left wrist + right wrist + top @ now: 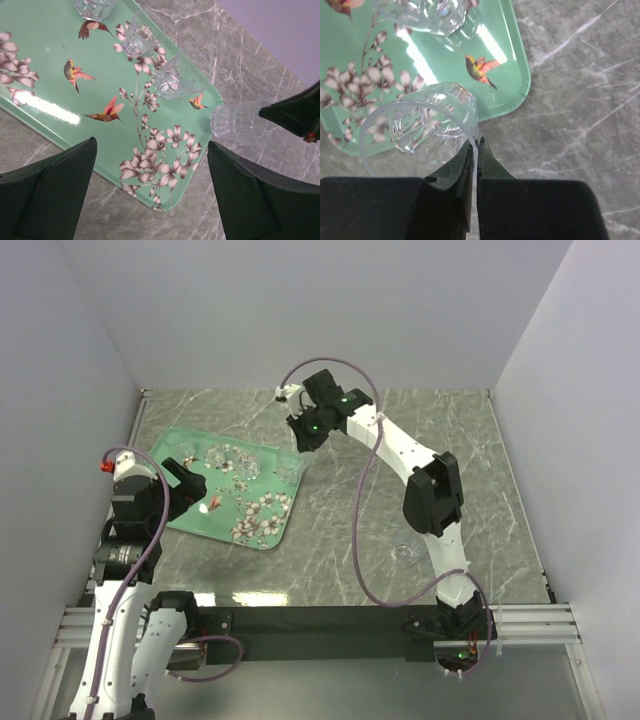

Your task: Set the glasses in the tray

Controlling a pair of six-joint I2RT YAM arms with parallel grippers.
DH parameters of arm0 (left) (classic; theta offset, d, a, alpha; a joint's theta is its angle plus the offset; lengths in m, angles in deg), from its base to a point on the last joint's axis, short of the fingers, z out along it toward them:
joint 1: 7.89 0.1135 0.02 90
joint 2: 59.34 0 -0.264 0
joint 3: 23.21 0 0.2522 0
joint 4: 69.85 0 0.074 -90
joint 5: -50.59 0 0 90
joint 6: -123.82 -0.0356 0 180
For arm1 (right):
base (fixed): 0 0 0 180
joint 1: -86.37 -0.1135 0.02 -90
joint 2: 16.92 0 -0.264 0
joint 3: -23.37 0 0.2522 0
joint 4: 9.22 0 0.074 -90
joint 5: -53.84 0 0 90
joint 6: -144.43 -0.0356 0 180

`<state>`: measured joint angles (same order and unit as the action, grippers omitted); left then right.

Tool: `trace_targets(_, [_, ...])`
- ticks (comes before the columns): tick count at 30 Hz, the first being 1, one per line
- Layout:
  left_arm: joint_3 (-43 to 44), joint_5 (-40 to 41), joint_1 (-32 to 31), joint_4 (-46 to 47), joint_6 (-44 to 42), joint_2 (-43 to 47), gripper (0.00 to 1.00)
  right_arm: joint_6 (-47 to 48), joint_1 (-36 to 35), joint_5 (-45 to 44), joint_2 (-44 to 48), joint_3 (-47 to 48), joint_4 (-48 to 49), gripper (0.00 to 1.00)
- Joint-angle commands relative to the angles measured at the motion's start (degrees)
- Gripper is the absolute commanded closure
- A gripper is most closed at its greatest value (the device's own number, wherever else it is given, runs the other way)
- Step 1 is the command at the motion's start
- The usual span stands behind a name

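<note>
The mint-green tray (262, 531) with blossoms lies at the left of the table. Three clear glasses stand along its far edge (142, 37), (175, 77), (95, 6). My right gripper (476, 142) is shut on the rim of a clear glass (427, 127), pinching its wall. It holds the glass tilted, just off the tray's far right corner (520, 85). The top view shows this gripper (300, 440) and the left wrist view shows the held glass (237, 122). My left gripper (152, 195) is open and empty, above the tray's left edge. Another glass (405, 553) stands on the table by the right arm.
The table is grey-green marble (350, 510), with grey walls at the back and both sides. The right arm (430, 490) and its purple cable arc over the middle of the table. A black rail (320, 620) runs along the near edge.
</note>
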<state>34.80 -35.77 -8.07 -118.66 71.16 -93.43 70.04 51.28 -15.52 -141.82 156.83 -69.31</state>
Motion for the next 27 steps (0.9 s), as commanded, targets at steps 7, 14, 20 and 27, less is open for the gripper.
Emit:
trace_targets(7, [0.23,-0.56,0.1,0.16,1.59,0.95,0.01,-3.57,-2.88,-8.51,-5.09,5.54,6.77,1.0])
trace_targets(14, [0.05,-0.56,0.1,-0.55,2.12,1.65,0.0,-3.31,-3.93,-11.15,-7.11,6.16,7.39,1.0])
trace_targets(20, [-0.21,-1.09,0.1,-0.11,2.56,1.83,0.0,-2.79,-4.28,-11.33,-7.81,5.81,7.13,0.84])
trace_targets(27, [-1.18,-4.16,0.1,2.0,3.09,2.01,0.0,-2.0,-4.37,-10.45,-6.24,5.63,6.69,0.5])
